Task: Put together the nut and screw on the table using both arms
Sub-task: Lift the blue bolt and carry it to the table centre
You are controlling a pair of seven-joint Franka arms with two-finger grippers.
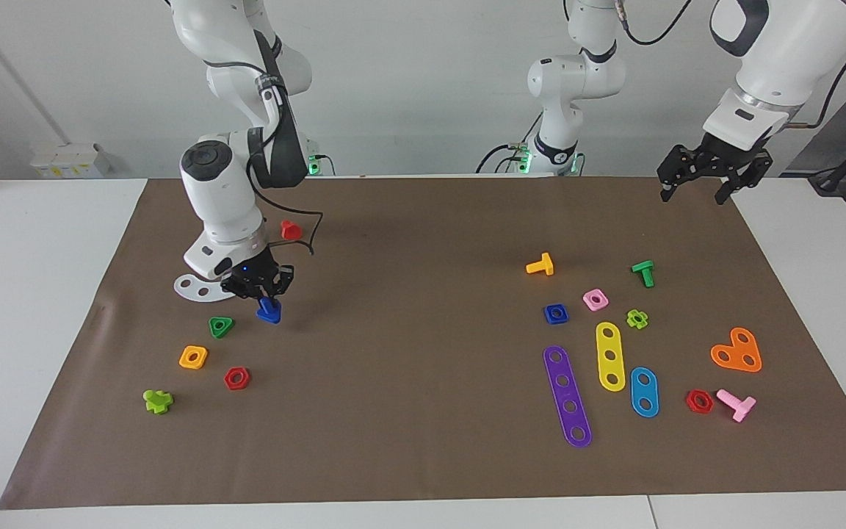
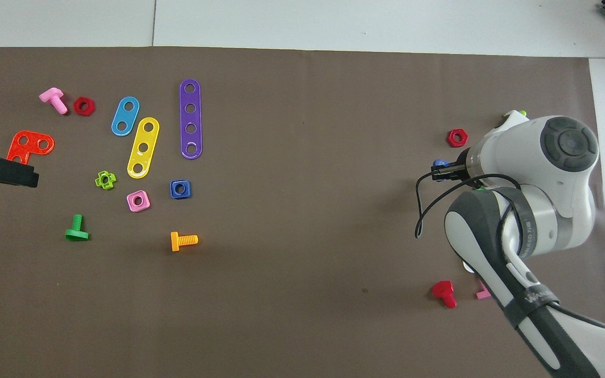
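My right pincer (image 1: 267, 294) is clamped on the screw (image 1: 269, 311), shaft between the fingertips and triangular head hanging down. The screw is off the mat (image 1: 423, 220), raised just above it, toward the right arm's end of the surface (image 1: 26, 294). In the overhead view, only a sliver of the screw (image 2: 439, 164) shows past the wrist. On the mat near the held screw lie a green triangular nut (image 1: 221, 326), an orange square nut (image 1: 193, 357), a red hex nut (image 1: 236, 378) and a lime cross-shaped piece (image 1: 158, 400). A red bolt (image 1: 290, 230) lies closer to the robots' edge.

The nut (image 1: 556, 314) rests flat on the mat toward the left arm's end, beside a pink square nut (image 1: 595, 299) and just nearer the robots than a purple strip (image 1: 567, 396).

My left pincer (image 1: 695, 185) waits with jaws wide and nothing between them, raised over the middle of the left arm's end of the mat.
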